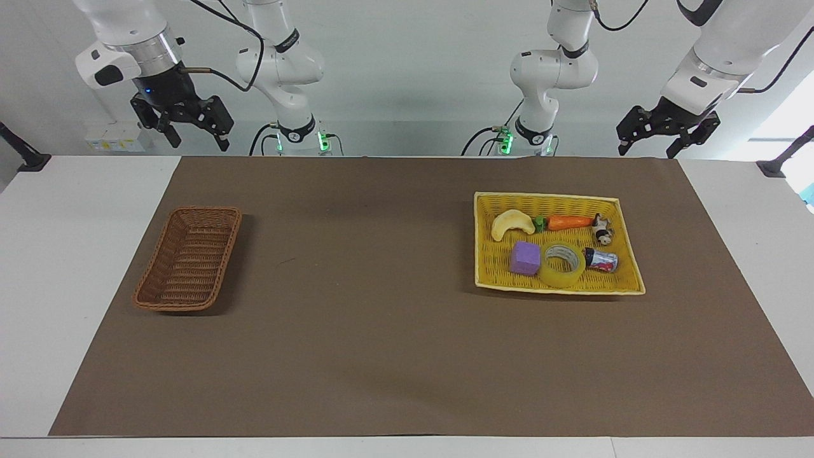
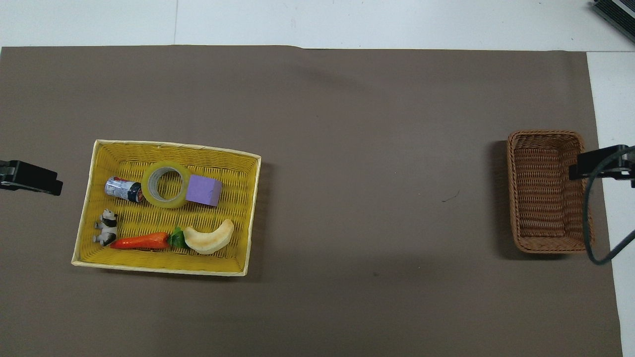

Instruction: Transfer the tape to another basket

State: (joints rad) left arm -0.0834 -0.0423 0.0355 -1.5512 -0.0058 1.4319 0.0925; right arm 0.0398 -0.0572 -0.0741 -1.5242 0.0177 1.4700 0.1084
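The tape (image 1: 559, 276) (image 2: 150, 193), a yellowish translucent roll, lies flat in a yellow woven tray (image 1: 547, 196) (image 2: 163, 145) toward the left arm's end of the table, touching a purple cube (image 1: 525, 257) (image 2: 204, 190). The brown wicker basket (image 1: 188, 259) (image 2: 545, 191) stands toward the right arm's end with nothing in it. My left gripper (image 1: 646, 151) (image 2: 31, 177) hangs open, high over the table's edge by the robots, apart from the tray. My right gripper (image 1: 199, 141) (image 2: 602, 163) hangs open at the same height, over the edge near the basket. Neither holds anything.
Also in the yellow tray are a small can (image 1: 601, 260) beside the tape, a toy cow (image 1: 601, 230), a carrot (image 1: 568, 222) and a banana (image 1: 512, 223). A brown mat (image 1: 381, 305) covers the table between tray and basket.
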